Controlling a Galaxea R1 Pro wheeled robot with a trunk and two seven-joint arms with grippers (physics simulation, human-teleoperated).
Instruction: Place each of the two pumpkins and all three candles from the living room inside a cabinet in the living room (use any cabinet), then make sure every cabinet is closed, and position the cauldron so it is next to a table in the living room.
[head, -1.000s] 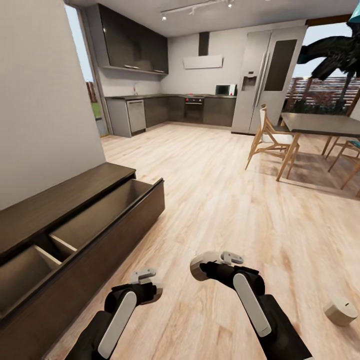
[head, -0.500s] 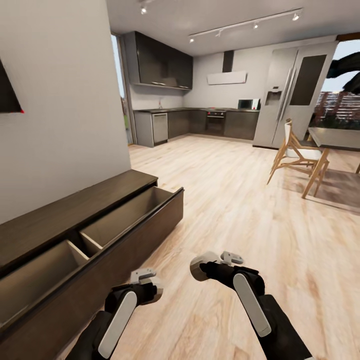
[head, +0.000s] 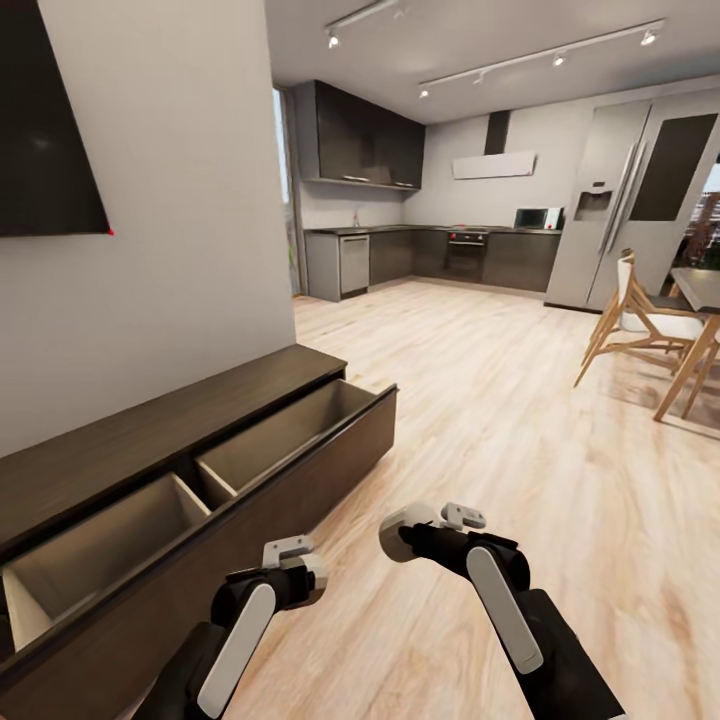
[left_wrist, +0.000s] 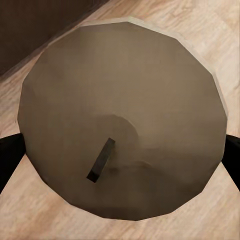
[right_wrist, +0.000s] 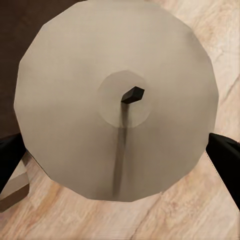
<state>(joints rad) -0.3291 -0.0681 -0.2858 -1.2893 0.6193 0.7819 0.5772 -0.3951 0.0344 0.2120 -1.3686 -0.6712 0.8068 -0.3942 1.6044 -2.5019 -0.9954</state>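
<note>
I held a candle (left_wrist: 120, 120) clamped in my left gripper (head: 297, 570) and another candle (right_wrist: 117, 100) in my right gripper (head: 425, 522), low over the floor (head: 500, 450). Beside them, the cabinet (head: 150, 440) stood with its drawer (head: 290, 450) open and bare; stowing and closing seemed undone.

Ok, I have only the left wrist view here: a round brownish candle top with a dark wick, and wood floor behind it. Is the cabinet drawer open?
Observer: Yes. In the head view the drawer of the cabinet is pulled out, with a divider making two compartments.
Operator: And the right gripper, does it carry something?
Observer: The right wrist view shows a pale candle with a dark wick between the fingers of the right gripper.
Operator: On which side of the arms is the drawer?
Observer: To the robot's left, beside the left gripper, which holds your brownish candle above the floor.
</note>
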